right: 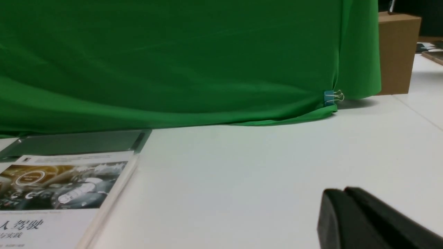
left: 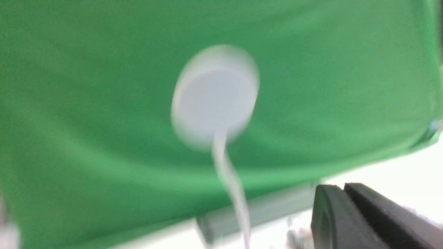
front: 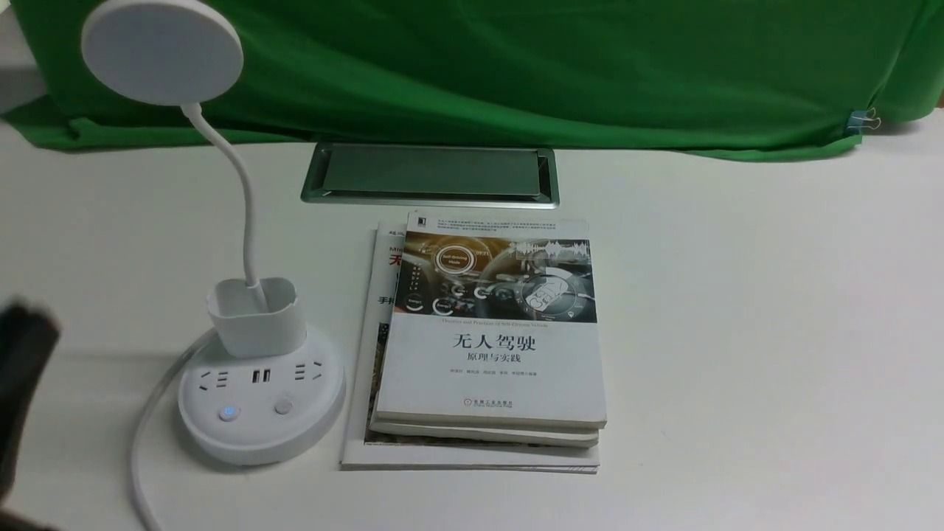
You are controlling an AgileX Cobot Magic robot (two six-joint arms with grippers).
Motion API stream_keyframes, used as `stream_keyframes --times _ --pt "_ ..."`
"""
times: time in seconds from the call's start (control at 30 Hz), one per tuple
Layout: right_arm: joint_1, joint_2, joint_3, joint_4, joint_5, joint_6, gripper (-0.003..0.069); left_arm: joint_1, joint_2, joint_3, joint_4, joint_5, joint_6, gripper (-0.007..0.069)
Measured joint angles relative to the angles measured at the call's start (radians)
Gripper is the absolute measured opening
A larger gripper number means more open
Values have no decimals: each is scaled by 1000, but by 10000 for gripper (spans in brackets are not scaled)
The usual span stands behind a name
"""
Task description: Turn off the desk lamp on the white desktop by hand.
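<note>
Eyes on the left claw (left: 342, 193): its two black pads look pressed together with nothing between them. It's smeared in its own camera, which looks up at the disc head (left: 214, 97) rather than down at any switch. From the front, the left arm (front: 22, 383) is just a dark blur at the edge, well apart from the desk lamp (front: 258, 369), which stands on the tabletop (front: 737, 332) just beside the stack of books (front: 487, 346).

Here's the worry: the blue-lit button (front: 228, 413) and the plain button (front: 283, 405) sit close together on the base, so a blunt tip could catch the wrong one, or both. The white cord (front: 147, 435) loops out on the arm's side. Snag it and the base could skid into the books. Come in high and the holder cup (front: 254, 317) takes the knock. The right claw (right: 341, 197) likewise looks closed and empty, low over bare tabletop.
</note>
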Motion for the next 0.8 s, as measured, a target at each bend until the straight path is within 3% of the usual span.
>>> stream_keyframes --times 0.1,0.27,0.8 --pt "0 0 0 0 0 0 36 74 -85 67 -20 68 -51 19" --pt "0 0 0 0 0 0 36 218 -178 118 -89 352 -52 19" --pt "0 0 0 0 -1 0 36 232 -182 118 -89 342 -41 19"
